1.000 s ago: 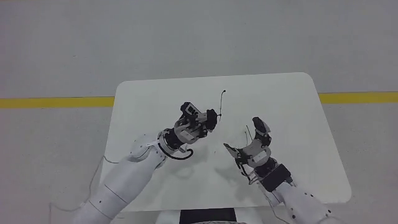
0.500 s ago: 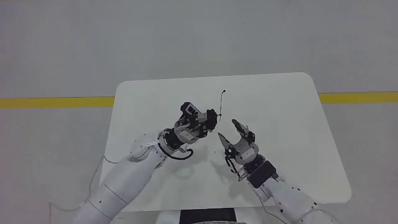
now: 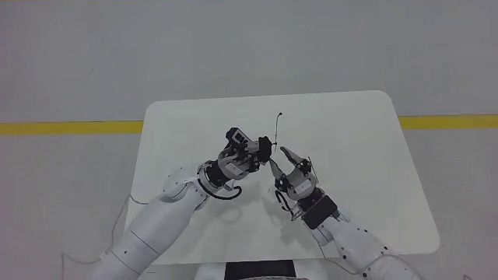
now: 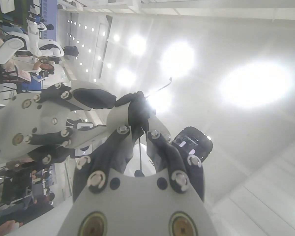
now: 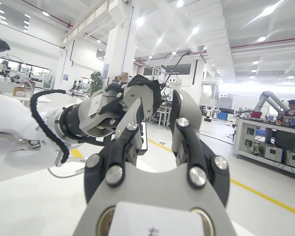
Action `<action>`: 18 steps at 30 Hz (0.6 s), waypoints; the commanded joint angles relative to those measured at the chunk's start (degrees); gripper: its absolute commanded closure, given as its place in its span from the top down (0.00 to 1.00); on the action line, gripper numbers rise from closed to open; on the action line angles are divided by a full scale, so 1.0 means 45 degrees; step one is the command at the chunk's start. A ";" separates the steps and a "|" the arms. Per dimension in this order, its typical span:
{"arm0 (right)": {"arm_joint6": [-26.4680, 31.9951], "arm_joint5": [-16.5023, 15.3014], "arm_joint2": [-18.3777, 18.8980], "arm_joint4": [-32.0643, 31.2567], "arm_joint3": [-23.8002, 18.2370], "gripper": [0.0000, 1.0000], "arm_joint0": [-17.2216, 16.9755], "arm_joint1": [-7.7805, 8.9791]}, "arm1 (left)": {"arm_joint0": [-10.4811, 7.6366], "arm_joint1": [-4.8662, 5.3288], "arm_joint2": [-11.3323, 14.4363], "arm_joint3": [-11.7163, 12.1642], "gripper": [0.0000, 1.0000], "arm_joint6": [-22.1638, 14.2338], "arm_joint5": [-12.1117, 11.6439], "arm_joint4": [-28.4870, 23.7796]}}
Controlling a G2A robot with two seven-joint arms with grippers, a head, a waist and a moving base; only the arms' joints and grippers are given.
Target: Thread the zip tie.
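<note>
A thin black zip tie (image 3: 278,128) stands up from my left gripper (image 3: 266,149), which is shut on its lower part above the middle of the white table (image 3: 358,124). In the left wrist view the tie (image 4: 162,88) juts out past the closed fingertips (image 4: 135,99), its small head at the far end. My right gripper (image 3: 287,162) is open and sits close beside the left one, just right of the tie's base. In the right wrist view its own fingers (image 5: 184,109) frame the left gripper (image 5: 142,92), and the tie (image 5: 177,63) rises beyond them.
Bare tabletop lies all around both arms, with the rounded edge (image 3: 389,101) well away. A black cable (image 5: 41,121) loops around the left wrist. Yellow floor lines (image 3: 70,127) run behind the table.
My right gripper has moved a short way left, from right of the tie to right beside the left gripper. The left gripper and the zip tie have stayed put.
</note>
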 commanded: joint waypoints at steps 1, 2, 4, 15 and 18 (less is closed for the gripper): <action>-0.0054 -0.0026 0.0023 -0.0022 0.0019 0.24 0.0013 -0.0047 | 0.0000 0.0000 0.0000 0.0000 0.00 0.0000 0.0000 0.0000; -0.0082 -0.0036 0.0042 -0.0033 0.0040 0.24 0.0013 -0.0077 | 0.0000 0.0000 0.0000 0.0000 0.00 0.0000 0.0000 0.0000; -0.0108 -0.0040 0.0079 -0.0068 0.0050 0.24 0.0015 -0.0118 | 0.0000 0.0000 0.0000 0.0000 0.00 0.0000 0.0000 0.0000; -0.0152 -0.0076 0.0350 -0.0247 0.0065 0.22 -0.0054 -0.0328 | 0.0000 0.0000 0.0000 0.0000 0.00 0.0000 0.0000 0.0000; -0.0131 -0.0049 0.0437 -0.0302 0.0070 0.21 -0.0077 -0.0381 | 0.0000 0.0000 0.0000 0.0000 0.00 0.0000 0.0000 0.0000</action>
